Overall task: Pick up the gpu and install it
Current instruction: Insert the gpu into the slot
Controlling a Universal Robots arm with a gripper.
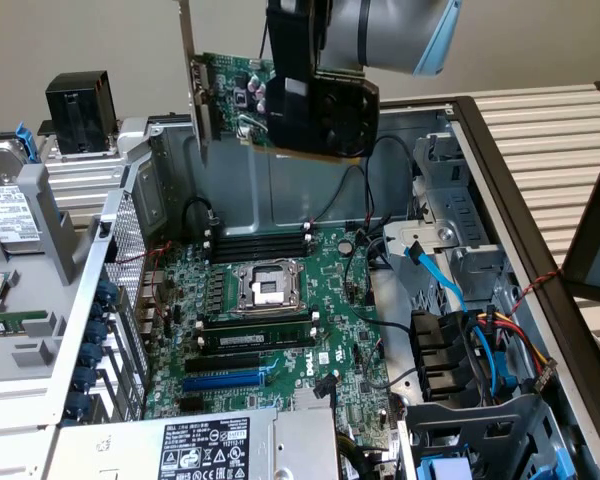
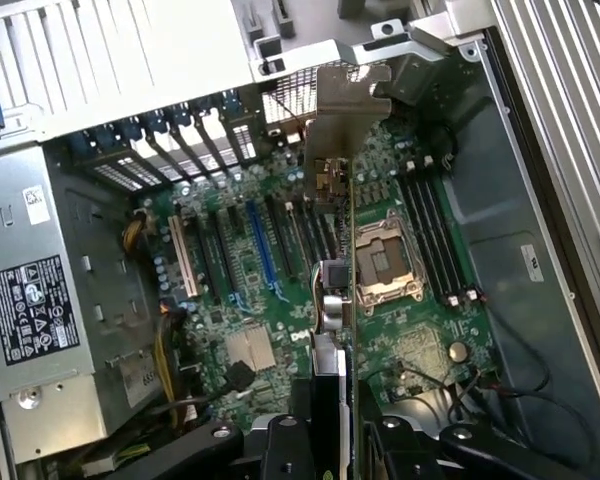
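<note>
Nearest me in the exterior view, the power supply sits at the near edge of the case. Behind it the motherboard lies flat on the case floor, with the blue slot, then the processor socket, then the RAM sticks towards the far wall.

Above that far end hangs the gpu. It is upright in the air, touching nothing below, with its silver bracket on the exterior view's left. The jaws are closed on it, pinching the card across its faces at the fan end. In the wrist view the card runs edge-on, out from between them.

My worries, as I judge it:
- With the grip so far from the bracket, the card may pivot or slip when it meets resistance.
- If the card is slightly skewed, its edge may land beside a slot and scrape components.
- The bracket may catch the case's rear wall.
- The loose black wires and the blue cable lie close enough to snag the shroud.
</note>
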